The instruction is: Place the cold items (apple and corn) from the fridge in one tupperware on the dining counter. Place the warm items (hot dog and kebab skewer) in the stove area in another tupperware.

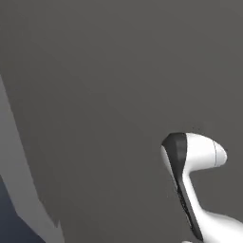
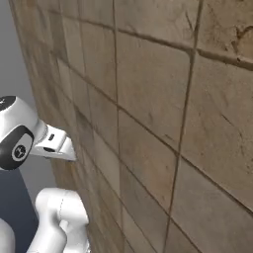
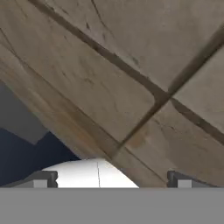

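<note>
With its jaws spread and empty, the gripper (image 3: 112, 179) faces a tiled wall (image 3: 131, 65) close ahead, so any forward reach risks striking it

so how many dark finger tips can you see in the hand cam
2. One finger tip rises at the lower left of the hand view, the other at the lower right, far apart, so the gripper is open, facing a brown tiled wall.
</note>
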